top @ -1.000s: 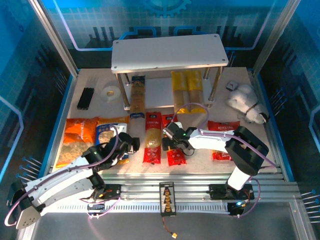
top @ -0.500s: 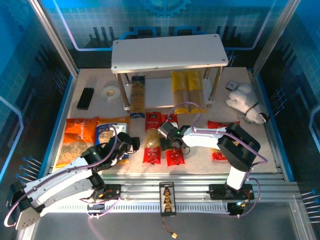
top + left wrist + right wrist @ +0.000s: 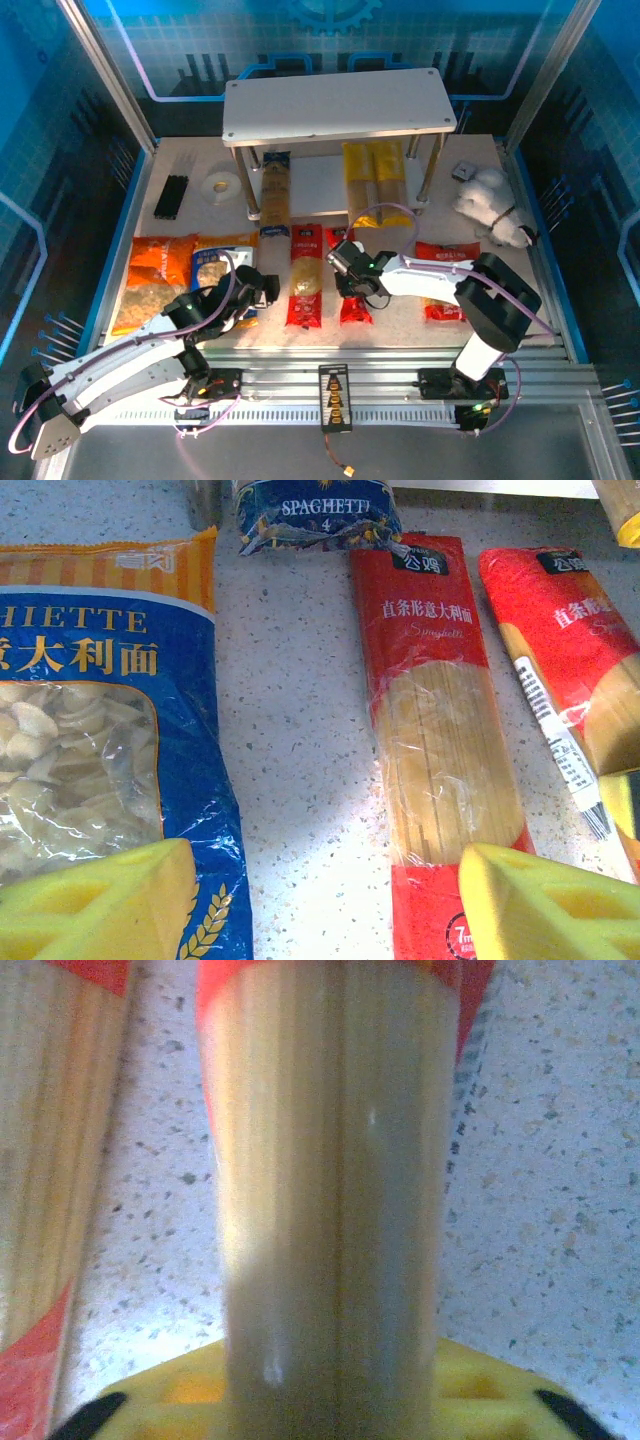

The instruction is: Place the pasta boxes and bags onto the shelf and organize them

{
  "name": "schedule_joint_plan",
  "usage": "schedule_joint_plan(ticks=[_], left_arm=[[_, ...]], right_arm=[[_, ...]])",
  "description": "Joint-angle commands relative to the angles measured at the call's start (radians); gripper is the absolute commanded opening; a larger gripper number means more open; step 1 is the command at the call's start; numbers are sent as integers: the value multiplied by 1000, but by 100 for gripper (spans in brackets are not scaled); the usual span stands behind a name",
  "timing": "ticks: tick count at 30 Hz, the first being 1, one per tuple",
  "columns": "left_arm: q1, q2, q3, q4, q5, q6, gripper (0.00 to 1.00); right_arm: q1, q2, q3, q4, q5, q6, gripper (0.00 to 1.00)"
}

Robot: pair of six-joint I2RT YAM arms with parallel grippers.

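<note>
Pasta box (image 3: 355,303), red: clamped lengthwise between fingers of right claw (image 3: 349,282), in front of shelf (image 3: 335,108). Lift-off from worktop (image 3: 400,318): not determinable.

Second red box (image 3: 306,285): flat on worktop, just beside clamped box, on its left.

Blue-and-tan box (image 3: 275,195) and two yellow boxes (image 3: 375,185): lying partly under top board of shelf.

Left claw (image 3: 325,905): wide, holding nothing, poised above blue bag (image 3: 100,730) and second red box.

Orange bag (image 3: 155,280): flat, left of blue bag.

Red bag (image 3: 440,280): flat, right of right claw.
</note>
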State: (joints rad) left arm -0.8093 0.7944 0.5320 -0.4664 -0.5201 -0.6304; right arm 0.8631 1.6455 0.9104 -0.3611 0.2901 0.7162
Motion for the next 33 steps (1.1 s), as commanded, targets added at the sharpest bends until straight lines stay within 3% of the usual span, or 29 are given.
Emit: schedule_joint_plan(ticks=[1, 7, 20, 24, 33], left_arm=[[-5, 1, -1, 8, -27, -6, 71], [-4, 34, 18, 24, -23, 3, 71], [-4, 92, 41, 54, -14, 18, 71], [-4, 104, 54, 55, -12, 25, 71], [-4, 108, 69, 46, -6, 30, 71]], right_arm=[[13, -36, -25, -84, -66, 0, 18], [37, -163, -25, -147, -62, 3, 3], [48, -436, 66, -208, -77, -19, 0], [12, -405, 138, -171, -78, -56, 0], [-120, -94, 430, -64, -69, -128, 0]])
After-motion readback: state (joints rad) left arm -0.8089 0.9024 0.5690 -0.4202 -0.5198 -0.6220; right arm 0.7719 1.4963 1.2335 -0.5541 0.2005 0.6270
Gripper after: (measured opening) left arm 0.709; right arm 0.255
